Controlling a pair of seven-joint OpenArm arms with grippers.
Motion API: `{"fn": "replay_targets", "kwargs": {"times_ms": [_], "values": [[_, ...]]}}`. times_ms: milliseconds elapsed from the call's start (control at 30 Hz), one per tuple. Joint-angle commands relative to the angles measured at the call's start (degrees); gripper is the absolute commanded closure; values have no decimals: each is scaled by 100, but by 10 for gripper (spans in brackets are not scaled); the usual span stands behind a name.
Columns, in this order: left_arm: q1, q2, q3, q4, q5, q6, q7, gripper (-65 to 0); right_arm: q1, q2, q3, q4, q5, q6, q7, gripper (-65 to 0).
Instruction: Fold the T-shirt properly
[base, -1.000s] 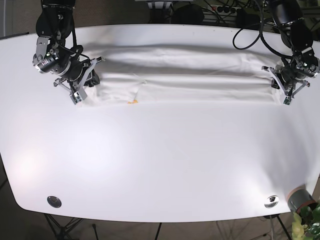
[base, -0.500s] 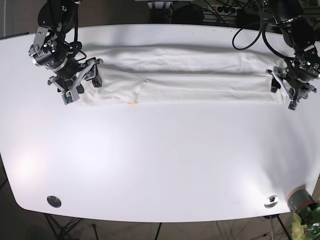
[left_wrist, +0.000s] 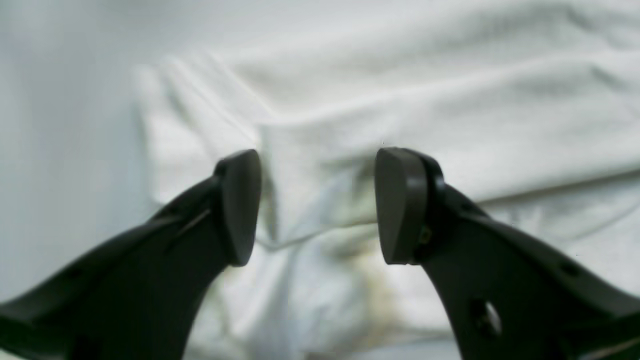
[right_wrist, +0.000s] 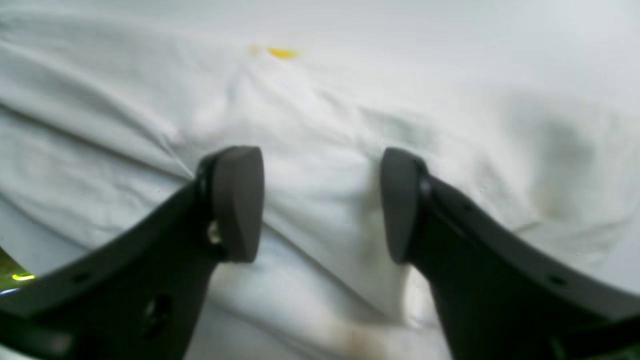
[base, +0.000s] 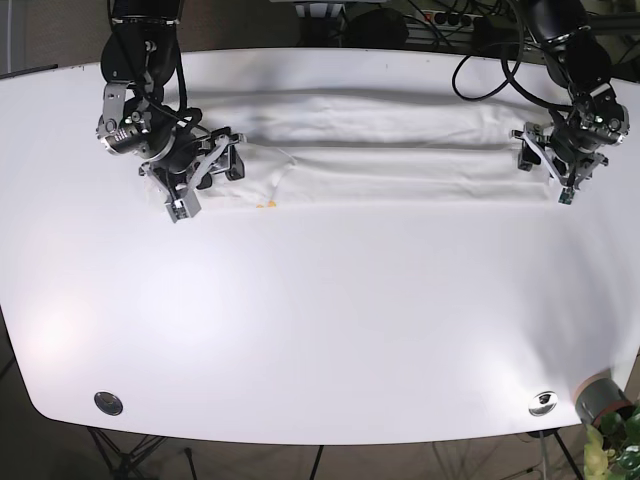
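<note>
White cloth, the folded white T-shirt, lies in a long band across the far part of the wide white bench. At the left end of the shirt, the black right gripper sits low over the cloth, and its jaws are spread wide with nothing between them but the wrinkled shirt below. A small yellow mark shows on the shirt just past those jaws. At the right end of the shirt, the black left gripper hangs over the edge of the cloth. Its jaws are wide apart too, with a fold of the shirt under them.
</note>
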Motion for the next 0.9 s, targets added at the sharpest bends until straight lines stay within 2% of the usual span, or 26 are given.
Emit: {"fn": "replay_targets", "kwargs": {"times_ms": [0,133,300,467,600,700,867], "values": [[41,-216,-147,-131,-54,7,-67,-332,44,58,35,-328,70,-17,116,-293],[58,-243,-261,-368,-54,7,-217,-332,80,154,44,-1075,61,-35,397,-257],[14,-243,-243,-878,-36,7,-533,-332,352,313,35,-1831,61,-35,1048,-271],[-487,-225,-129,-1265,-36,7,-524,-332,941,629,44,-2657,70,9,1144,-265],[-786,-199,-59,-1274,-71,7,-314,-336,1108,761,35,-2807,114,9,1390,-266],[-1023,-41,-138,-1028,-71,7,82,-336,1249,787,35,-2666,114,18,1390,-266],[-1102,126,-745,-280,-80,7,750,-339,1231,779,35,-2095,123,18,1355,-265]]}}
